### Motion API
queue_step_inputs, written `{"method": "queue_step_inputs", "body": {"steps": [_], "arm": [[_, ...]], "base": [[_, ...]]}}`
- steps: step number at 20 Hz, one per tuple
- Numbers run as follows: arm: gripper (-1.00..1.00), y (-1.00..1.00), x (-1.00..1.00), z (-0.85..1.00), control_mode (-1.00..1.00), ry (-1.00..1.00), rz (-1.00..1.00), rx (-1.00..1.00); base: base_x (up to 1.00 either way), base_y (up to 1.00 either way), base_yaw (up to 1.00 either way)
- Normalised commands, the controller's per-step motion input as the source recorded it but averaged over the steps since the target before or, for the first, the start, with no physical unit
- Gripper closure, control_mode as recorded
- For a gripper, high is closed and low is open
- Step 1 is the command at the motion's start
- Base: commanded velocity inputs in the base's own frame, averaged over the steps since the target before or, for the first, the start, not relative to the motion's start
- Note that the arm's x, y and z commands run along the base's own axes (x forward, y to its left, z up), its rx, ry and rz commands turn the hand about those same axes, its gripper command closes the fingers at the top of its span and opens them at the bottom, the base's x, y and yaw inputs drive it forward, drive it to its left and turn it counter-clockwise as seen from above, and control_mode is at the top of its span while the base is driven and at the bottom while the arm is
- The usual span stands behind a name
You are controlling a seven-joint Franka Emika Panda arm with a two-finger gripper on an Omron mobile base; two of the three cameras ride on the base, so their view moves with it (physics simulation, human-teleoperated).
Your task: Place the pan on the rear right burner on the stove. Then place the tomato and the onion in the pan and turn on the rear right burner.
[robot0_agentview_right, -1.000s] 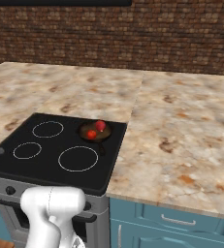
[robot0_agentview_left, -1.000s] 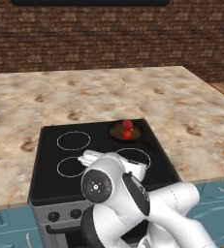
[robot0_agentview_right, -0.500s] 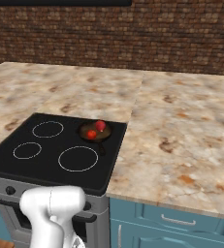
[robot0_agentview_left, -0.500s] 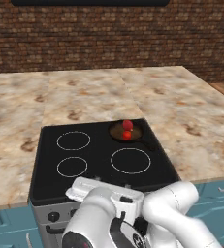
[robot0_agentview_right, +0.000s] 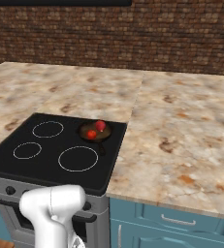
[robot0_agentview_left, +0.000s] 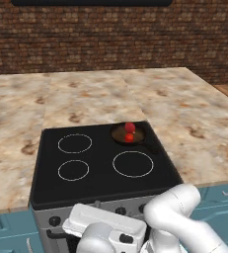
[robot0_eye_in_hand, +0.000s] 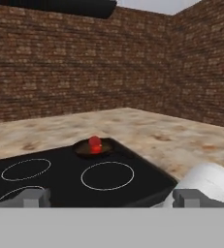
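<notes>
Black glass of the stove (robot0_agentview_left: 100, 170) carried the pan (robot0_agentview_left: 127, 134) at the upper right of the cooktop, on the rear right burner, whose ring lay hidden under it, with the tomato (robot0_agentview_left: 129, 138) and the onion (robot0_agentview_left: 130, 127) close together inside it; in the right base view the pan (robot0_agentview_right: 94, 131) sat left of centre, its short handle pointing toward the lower right. Over the last second the arm had swung down from above the front of the cooktop, where it had covered the near rings, to the lower edge of the left base view in front of the steel panel. In the hand view the gripper (robot0_eye_in_hand: 111, 197) looked level across the cooktop, its jaws spread wide with nothing between them. Loading therefore looked finished, and the drop toward the row of knobs (robot0_agentview_left: 120, 211) suggested that turning on the burner was the step left.
</notes>
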Motion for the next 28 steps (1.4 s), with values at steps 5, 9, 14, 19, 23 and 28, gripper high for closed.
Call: {"method": "queue_step_inputs", "body": {"steps": [5,9,14,19,23,28], "arm": [[-1.00,-0.27,0.07,-0.36,-1.00,-0.08,0.02,0.00],[-1.00,-0.29,0.11,-0.48,-1.00,-0.02,0.06,0.00],[-1.00,-0.02,0.12,-0.55,-1.00,0.00,0.16,0.00],[-1.00,-0.07,0.32,-0.41,-1.00,0.03,0.26,0.00],[-1.00,-0.05,0.47,-0.42,-1.00,0.09,0.25,0.00],[-1.00,-0.01,0.47,-0.61,-1.00,0.10,0.22,0.00]], "base": [[0.00,0.00,0.00],[0.00,0.00,0.00],[0.00,0.00,0.00],[0.00,0.00,0.00],[0.00,0.00,0.00],[0.00,0.00,0.00]]}}
